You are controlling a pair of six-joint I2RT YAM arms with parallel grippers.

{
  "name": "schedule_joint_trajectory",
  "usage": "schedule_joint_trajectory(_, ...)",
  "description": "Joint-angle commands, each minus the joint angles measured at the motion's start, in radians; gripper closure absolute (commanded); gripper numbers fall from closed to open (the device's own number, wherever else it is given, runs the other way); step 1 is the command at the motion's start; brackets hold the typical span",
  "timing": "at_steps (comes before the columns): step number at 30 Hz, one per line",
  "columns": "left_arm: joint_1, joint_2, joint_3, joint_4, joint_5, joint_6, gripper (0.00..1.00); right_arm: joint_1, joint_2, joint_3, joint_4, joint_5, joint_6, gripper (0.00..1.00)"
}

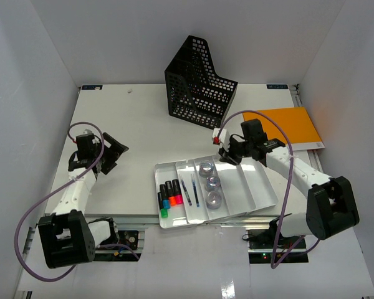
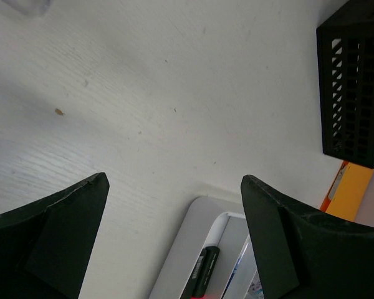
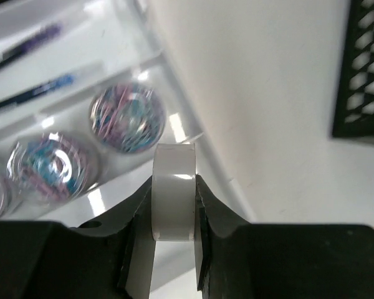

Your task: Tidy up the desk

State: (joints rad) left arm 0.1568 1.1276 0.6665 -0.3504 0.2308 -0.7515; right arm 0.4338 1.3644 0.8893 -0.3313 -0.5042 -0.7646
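Overhead view, 2 wrist close-ups sharing tray point(image 1: 250, 187)

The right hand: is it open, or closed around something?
Closed: the right hand clamps a white roll edge-on, pressing against both its flat sides with no gap.

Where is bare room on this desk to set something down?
Bare: far-left desk, between the black mesh holder and the left gripper; the white tray, rightmost compartment. Crowded: the right side, where the right gripper holds a small white object near the orange folder.
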Motion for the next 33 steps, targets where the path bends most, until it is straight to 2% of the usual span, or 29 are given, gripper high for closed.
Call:
schedule_joint_trajectory(1,0.075,0.086,0.074,-0.028,0.028,0.008,0.02,-0.012,-0.027,-0.052,-0.010,0.032,0.018,0.86)
schedule_joint_trajectory(4,0.118,0.129,0.111,-0.050,0.018,0.017,0.02,-0.014,-0.005,-0.061,-0.015,0.044,0.025,0.82)
schedule_joint_trajectory(5,0.127,0.136,0.116,-0.050,0.015,0.020,0.02,-0.014,-0.003,-0.063,-0.015,0.049,0.026,0.76)
schedule_joint_trajectory(6,0.134,0.143,0.126,-0.051,0.010,0.022,0.02,-0.014,-0.001,-0.065,-0.015,0.053,0.029,0.70)
schedule_joint_trajectory(10,0.164,0.182,0.183,-0.075,-0.024,0.032,0.02,-0.014,-0.034,-0.079,-0.018,0.056,0.031,0.27)
schedule_joint_trajectory(13,0.181,0.229,0.258,-0.125,-0.078,0.040,0.02,-0.019,-0.082,-0.088,-0.011,0.039,0.028,0.13)
schedule_joint_trajectory(20,0.239,0.404,0.395,-0.269,-0.230,-0.035,0.02,-0.076,-0.181,-0.116,-0.011,-0.057,0.025,0.10)
schedule_joint_trajectory(25,0.274,0.527,0.490,-0.288,-0.193,-0.054,0.12,-0.101,-0.223,-0.125,-0.011,-0.092,0.021,0.09)
schedule_joint_trajectory(31,0.274,0.655,0.572,-0.310,-0.175,-0.077,0.16,-0.131,-0.255,-0.136,-0.012,-0.123,0.019,0.09)
schedule_joint_trajectory(33,0.274,0.684,0.608,-0.325,-0.175,-0.078,0.22,-0.138,-0.263,-0.138,-0.012,-0.137,0.019,0.09)
